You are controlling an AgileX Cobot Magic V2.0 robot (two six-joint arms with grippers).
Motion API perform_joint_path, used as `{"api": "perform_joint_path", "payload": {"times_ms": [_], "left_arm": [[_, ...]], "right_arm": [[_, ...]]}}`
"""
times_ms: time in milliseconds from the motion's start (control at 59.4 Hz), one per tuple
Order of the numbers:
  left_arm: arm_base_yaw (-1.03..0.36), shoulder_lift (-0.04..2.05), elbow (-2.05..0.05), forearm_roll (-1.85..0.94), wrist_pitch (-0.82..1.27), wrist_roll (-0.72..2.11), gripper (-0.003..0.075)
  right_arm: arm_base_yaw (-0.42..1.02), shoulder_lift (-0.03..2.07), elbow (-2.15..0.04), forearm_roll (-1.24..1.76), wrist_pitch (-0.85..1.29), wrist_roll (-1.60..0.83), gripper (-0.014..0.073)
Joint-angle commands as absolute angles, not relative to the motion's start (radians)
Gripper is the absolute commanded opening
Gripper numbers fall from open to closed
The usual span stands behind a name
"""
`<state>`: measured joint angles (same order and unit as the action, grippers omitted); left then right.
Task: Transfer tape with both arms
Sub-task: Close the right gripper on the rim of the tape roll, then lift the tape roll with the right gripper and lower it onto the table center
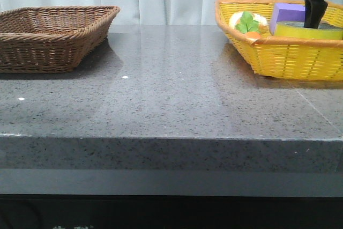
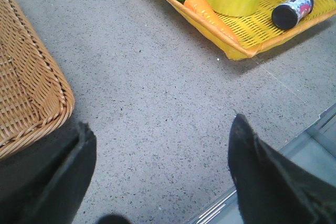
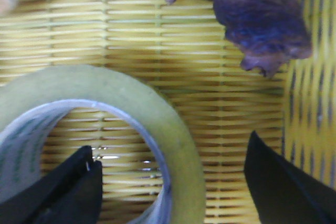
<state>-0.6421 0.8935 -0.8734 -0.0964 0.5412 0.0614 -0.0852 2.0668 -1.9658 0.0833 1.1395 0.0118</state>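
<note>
Front view: a grey speckled stone table (image 1: 171, 95) holds a brown woven wicker basket (image 1: 53, 36) at the left and a yellow woven basket (image 1: 278, 52) at the right. In the yellow one lies the wide roll of translucent yellow tape (image 1: 308, 30), with the black right gripper (image 1: 313, 12) reaching into its core.

Left wrist view: the left gripper (image 2: 157, 174) hovers over bare table, fingers spread wide and empty — the roll sits far off, beside an orange toy carrot (image 2: 202, 9).

Right wrist view: the fingers are wide open, one inside the core and one outside, gripping nothing yet. The roll looks stiff, light and smooth-sided — pinching its wall seems the safest hold.
</note>
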Motion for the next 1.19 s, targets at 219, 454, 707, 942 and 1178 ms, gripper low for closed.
{"api": "perform_joint_path", "payload": {"times_ms": [219, 454, 707, 942, 1178], "left_arm": [[-0.651, 0.888, -0.905, -0.102, 0.472, 0.062, 0.0524], [-0.651, 0.888, -0.905, -0.102, 0.472, 0.062, 0.0524], [-0.651, 0.888, -0.905, -0.102, 0.472, 0.062, 0.0524], [-0.651, 0.888, -0.905, -0.102, 0.472, 0.062, 0.0524], [-0.651, 0.888, -0.905, -0.102, 0.472, 0.062, 0.0524]], "right_arm": [[-0.094, 2.021, -2.015, 0.079, 1.134, -0.010, 0.0178], [-0.094, 2.021, -2.110, 0.079, 1.227, -0.010, 0.0179], [-0.082, 2.018, -2.260, 0.133, 1.341, -0.010, 0.0179], [0.014, 1.971, -2.273, 0.193, 1.332, -0.051, 0.0179], [0.200, 1.954, -2.273, 0.193, 1.339, -0.090, 0.0179]]}}
